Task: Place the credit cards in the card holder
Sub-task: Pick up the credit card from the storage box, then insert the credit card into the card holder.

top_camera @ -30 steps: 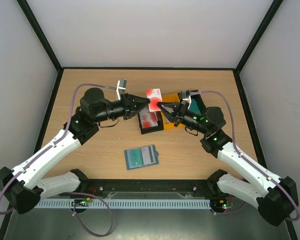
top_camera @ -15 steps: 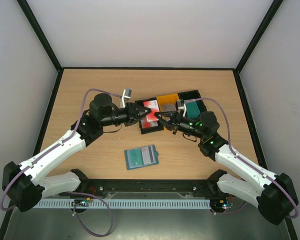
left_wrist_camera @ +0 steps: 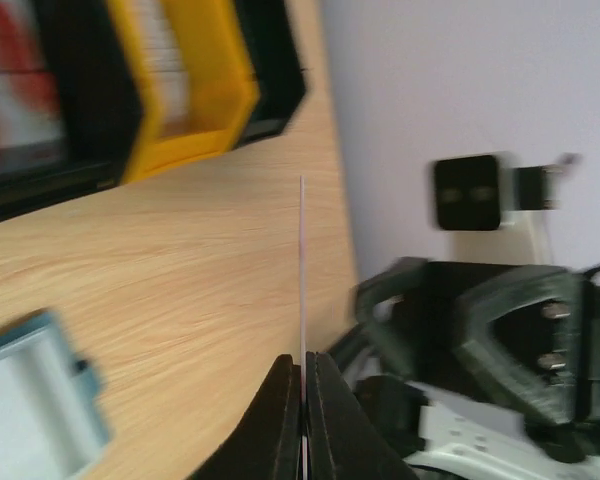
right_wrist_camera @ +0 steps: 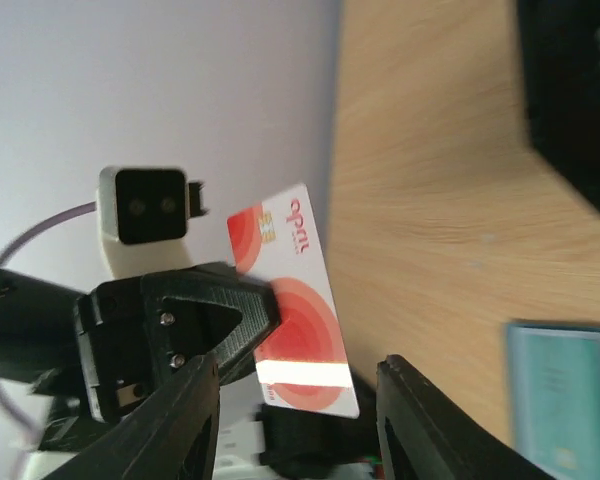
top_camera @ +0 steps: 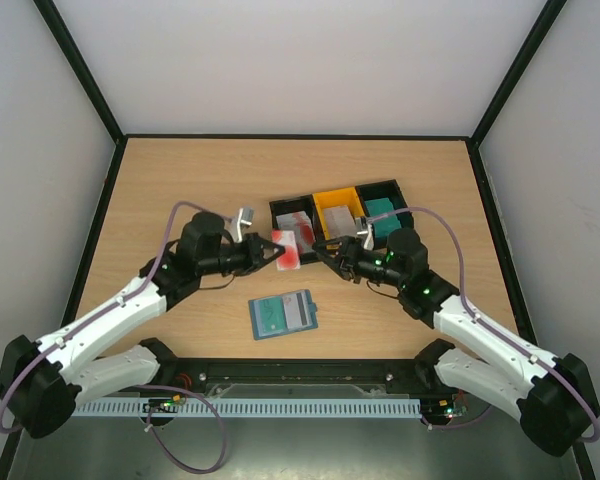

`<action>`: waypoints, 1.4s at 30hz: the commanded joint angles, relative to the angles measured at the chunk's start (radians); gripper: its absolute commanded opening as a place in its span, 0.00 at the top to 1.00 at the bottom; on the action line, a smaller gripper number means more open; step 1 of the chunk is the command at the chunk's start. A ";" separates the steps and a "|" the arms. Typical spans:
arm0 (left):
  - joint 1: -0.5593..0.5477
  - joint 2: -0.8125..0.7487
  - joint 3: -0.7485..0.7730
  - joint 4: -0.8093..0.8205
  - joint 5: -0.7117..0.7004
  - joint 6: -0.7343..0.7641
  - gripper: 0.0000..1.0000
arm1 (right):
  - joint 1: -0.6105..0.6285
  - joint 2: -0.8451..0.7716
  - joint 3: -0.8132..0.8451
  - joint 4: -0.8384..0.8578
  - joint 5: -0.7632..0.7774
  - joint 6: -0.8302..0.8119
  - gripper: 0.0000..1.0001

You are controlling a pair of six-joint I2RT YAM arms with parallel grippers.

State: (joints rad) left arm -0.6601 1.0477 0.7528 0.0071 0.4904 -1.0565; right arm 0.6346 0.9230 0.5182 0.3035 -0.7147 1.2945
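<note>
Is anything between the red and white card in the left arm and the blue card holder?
Nothing visible. The red-and-white plastic card, pinched in the left end effector, has only bare wooden table between it and the flat blue-teal card holder.

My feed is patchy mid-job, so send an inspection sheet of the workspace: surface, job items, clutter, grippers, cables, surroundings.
Surface: light wooden tabletop, no spills seen.
Job's things: red-and-white plastic credit card held in the air; blue-teal flat card holder lying flat on the table, nearer than the bins.
Clutter: row of black and yellow plastic bins holding card stacks.
Grippers: left gripper shut on the card; right gripper open, fingers clear of it.
Cables: purple-grey cable arching behind each gripper; no snag seen.
Surroundings: pale walls, black frame posts.
</note>
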 commanded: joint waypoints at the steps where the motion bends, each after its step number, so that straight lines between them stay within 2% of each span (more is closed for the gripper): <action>1: 0.004 -0.123 -0.126 -0.209 -0.121 0.091 0.98 | 0.038 -0.057 -0.008 -0.363 0.172 -0.260 0.57; 4: 0.004 -0.209 -0.239 -0.214 -0.134 0.068 0.98 | 0.113 -0.030 -0.002 -0.490 0.323 -0.349 0.56; 9: -0.025 -0.275 -0.417 -0.072 -0.137 -0.019 0.98 | 0.282 0.083 0.007 -0.542 0.529 -0.391 0.53; 16: -0.081 -0.229 -0.536 0.143 -0.128 -0.051 0.98 | 0.433 0.291 0.092 -0.595 0.665 -0.429 0.53; 24: -0.183 -0.115 -0.622 0.339 -0.186 -0.073 0.98 | 0.461 0.413 0.074 -0.518 0.602 -0.418 0.55; 38: -0.224 -0.044 -0.702 0.567 -0.210 -0.153 0.98 | 0.461 0.477 0.040 -0.492 0.573 -0.382 0.74; 42: -0.225 -0.044 -0.697 0.575 -0.227 -0.155 0.98 | 0.461 0.484 0.041 -0.495 0.571 -0.386 0.74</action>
State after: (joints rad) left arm -0.8787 1.0000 0.0639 0.5148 0.2909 -1.2018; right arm 1.0882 1.3853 0.5747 -0.1818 -0.1520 0.9070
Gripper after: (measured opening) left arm 0.029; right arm 0.258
